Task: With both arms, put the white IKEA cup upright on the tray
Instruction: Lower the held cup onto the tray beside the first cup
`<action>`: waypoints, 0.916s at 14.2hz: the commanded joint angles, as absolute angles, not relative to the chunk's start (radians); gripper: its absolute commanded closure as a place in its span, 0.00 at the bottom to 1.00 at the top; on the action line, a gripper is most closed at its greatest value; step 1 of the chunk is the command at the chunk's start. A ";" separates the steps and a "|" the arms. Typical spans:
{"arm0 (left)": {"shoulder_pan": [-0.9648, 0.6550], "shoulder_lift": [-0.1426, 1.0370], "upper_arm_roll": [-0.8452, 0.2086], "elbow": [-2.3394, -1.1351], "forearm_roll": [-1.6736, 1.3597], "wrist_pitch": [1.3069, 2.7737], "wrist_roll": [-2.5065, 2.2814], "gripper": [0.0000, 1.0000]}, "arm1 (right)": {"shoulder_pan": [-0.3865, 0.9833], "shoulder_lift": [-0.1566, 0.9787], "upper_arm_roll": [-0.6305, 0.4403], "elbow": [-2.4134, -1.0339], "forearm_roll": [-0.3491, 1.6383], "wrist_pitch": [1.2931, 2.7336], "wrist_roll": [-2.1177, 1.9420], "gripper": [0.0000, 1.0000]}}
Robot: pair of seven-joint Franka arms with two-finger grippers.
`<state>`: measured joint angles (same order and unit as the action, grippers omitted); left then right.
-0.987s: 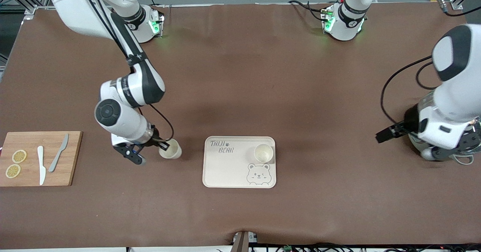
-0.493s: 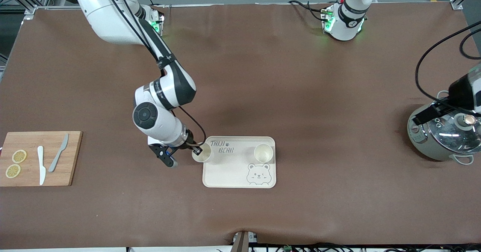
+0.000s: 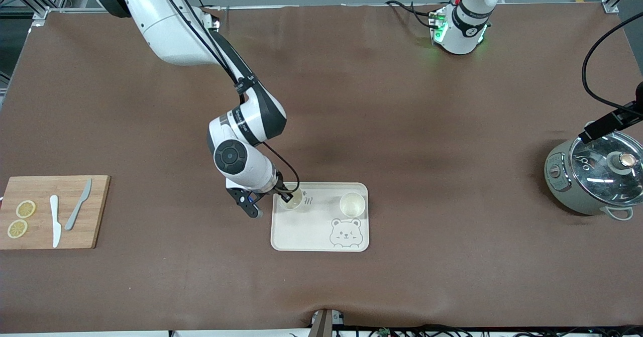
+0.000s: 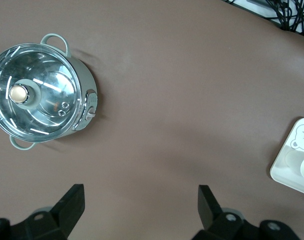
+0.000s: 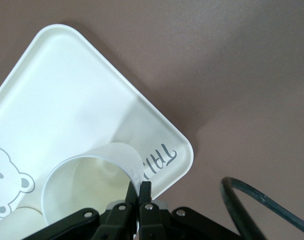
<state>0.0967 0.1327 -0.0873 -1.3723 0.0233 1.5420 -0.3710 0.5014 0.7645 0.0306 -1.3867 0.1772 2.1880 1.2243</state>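
My right gripper [image 3: 287,196] is shut on the rim of a white cup [image 3: 291,200]. It holds the cup upright, mouth up, over the corner of the cream bear tray [image 3: 306,231] that carries the lettering. I cannot tell whether the cup touches the tray. In the right wrist view the gripper [image 5: 142,192] pinches the cup wall [image 5: 87,185] above the tray [image 5: 67,100]. A second white cup [image 3: 352,205] stands upright on the tray above the bear face. My left gripper [image 4: 140,197] is open and empty, up over the table beside the pot.
A steel pot with a glass lid [image 3: 595,176] stands at the left arm's end of the table and shows in the left wrist view [image 4: 39,97]. A wooden cutting board [image 3: 95,211] with two knives and lemon slices lies at the right arm's end.
My right gripper has carried the cup from the table beside the tray to over the tray's lettered corner. My left arm has drawn up and away, uncovering the pot.
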 commanded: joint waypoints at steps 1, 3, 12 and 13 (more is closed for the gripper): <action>0.100 0.086 -0.095 -1.394 0.046 1.522 -0.331 0.00 | 0.505 0.798 0.020 -1.351 0.183 2.171 1.238 1.00; 0.101 0.066 -0.094 -1.394 0.046 1.513 -0.270 0.00 | 0.505 0.799 0.018 -1.353 0.178 2.171 1.238 1.00; 0.014 -0.017 -0.014 -1.433 0.037 1.436 -0.166 0.00 | 0.515 0.792 0.021 -1.348 0.013 2.164 1.227 0.00; 0.009 -0.034 -0.014 -1.451 0.034 1.437 -0.166 0.00 | 0.520 0.784 0.023 -1.345 -0.020 2.161 1.227 0.00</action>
